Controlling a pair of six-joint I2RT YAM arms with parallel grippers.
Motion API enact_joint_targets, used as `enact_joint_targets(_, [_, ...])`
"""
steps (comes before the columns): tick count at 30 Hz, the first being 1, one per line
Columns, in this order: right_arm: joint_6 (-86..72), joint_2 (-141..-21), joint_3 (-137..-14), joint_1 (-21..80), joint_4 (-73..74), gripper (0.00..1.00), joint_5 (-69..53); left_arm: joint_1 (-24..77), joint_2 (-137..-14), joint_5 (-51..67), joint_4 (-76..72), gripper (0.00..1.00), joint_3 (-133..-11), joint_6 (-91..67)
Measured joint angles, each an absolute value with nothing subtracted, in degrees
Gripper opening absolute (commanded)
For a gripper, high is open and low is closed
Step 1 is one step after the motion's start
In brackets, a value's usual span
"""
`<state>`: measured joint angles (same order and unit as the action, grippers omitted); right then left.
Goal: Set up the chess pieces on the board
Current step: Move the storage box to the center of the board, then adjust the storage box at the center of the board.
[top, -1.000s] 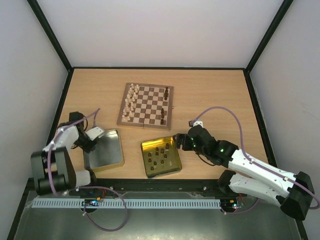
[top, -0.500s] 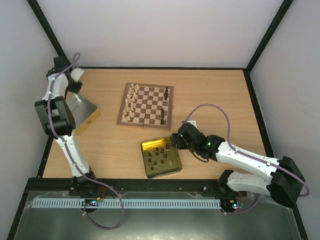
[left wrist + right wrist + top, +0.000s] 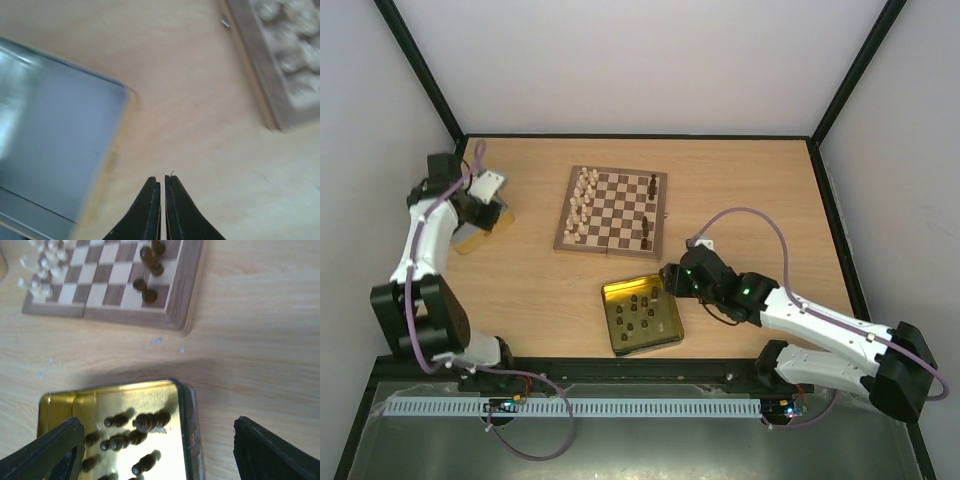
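The board [image 3: 612, 212] lies at the table's middle back. Cream chess pieces [image 3: 582, 205] fill its left columns, and a few dark ones [image 3: 648, 228] stand on its right edge. Several dark pieces [image 3: 638, 312] lie in the gold tin [image 3: 665, 338] in front of it. My right gripper [image 3: 672, 280] hovers open over that tin's far right corner [image 3: 182, 390], its fingers [image 3: 55, 445] clear of the loose dark pieces [image 3: 145, 422]. My left gripper [image 3: 162, 178] is shut on nothing, well above bare table between the silver tin [image 3: 55, 150] and the board's edge [image 3: 260, 85].
The silver tin [image 3: 470, 235] lies at the far left of the table, by the left wall. Black frame rails run along the table's edges. Bare wood lies to the right of the board [image 3: 115, 285] and of the gold tin.
The silver tin has gone from the near left to the far left, and the left arm swung up and back with it. The right gripper crept toward the gold tin and narrowed slightly.
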<state>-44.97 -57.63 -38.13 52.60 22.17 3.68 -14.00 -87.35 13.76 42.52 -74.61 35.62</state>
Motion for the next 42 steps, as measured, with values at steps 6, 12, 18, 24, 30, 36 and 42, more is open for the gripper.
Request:
enact_joint_targets(6, [-47.86, -60.84, -35.70, 55.61, 22.15, 0.68, 1.69, -10.28, -73.56, 16.58, 42.74, 0.15, -57.60, 34.48])
enact_joint_targets(12, [-51.72, -60.86, -30.98, 55.64, 22.33, 0.62, 0.89, -4.36, -67.55, 16.93, 39.81, 0.20, -51.75, 30.28])
enact_joint_targets(18, [-53.43, -60.88, -28.60, 56.01, 22.46, 0.59, -0.99, -1.08, -67.79, 17.34, 35.79, 0.26, -49.04, 25.87])
enact_joint_targets(24, [-54.35, -60.88, -28.60, 56.07, 23.09, 0.57, -1.10, 0.38, -67.99, 18.11, 33.89, 0.33, -47.48, 22.87])
enact_joint_targets(30, [-55.31, -60.88, -28.38, 56.12, 24.25, 0.53, -0.51, 1.58, -67.99, 18.26, 32.93, 0.36, -47.48, 21.50])
enact_joint_targets(36, [-56.58, -60.88, -28.38, 56.18, 25.30, 0.47, 0.60, 3.36, -67.99, 17.96, 32.42, 0.37, -47.48, 20.86])
enact_joint_targets(42, [-58.96, -60.12, -28.38, 56.18, 29.45, 0.43, 4.05, 4.56, -67.99, 17.34, 32.38, 0.38, -47.48, 20.12])
